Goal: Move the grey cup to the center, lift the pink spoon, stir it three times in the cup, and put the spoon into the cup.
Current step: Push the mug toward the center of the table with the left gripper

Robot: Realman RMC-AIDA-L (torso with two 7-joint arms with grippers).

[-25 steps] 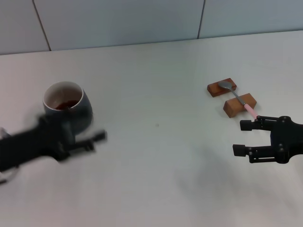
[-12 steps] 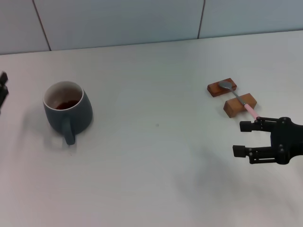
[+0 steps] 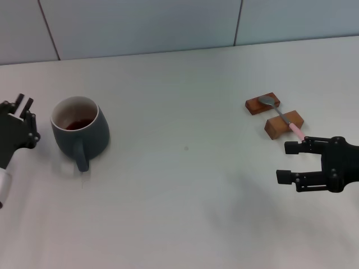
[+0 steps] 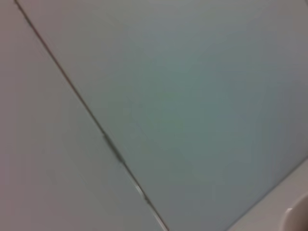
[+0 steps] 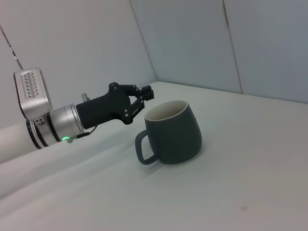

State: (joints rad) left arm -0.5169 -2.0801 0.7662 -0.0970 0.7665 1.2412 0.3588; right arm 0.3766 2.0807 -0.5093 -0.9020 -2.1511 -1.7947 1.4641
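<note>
So the grey cup (image 3: 80, 132) sits upright on the white surface (image 3: 185, 190) over on the left side, handle pointing toward the robot, dark liquid visible inside. The left gripper (image 3: 23, 112) is moving just beside it on the outer side, close to the rim but not touching as far as I can see. From the right wrist view the cup (image 5: 172, 132) and that left gripper (image 5: 139, 98) line up with the fingertips right next to the rim, fingers looking nearly closed together, nothing held.

The pink spoon (image 3: 283, 115) is way over on the right, lying across two brown wooden blocks (image 3: 275, 115), bowl on the far block, pink handle end sticking out toward the right gripper (image 3: 291, 162). That gripper hovers just short of the handle tip with its jaws spread wide, empty.

Compared with half a second ago, the left gripper has moved in from the frame edge to beside the cup. A second ago it was down in front of the cup. Cup, spoon and right gripper haven't budged.
</note>
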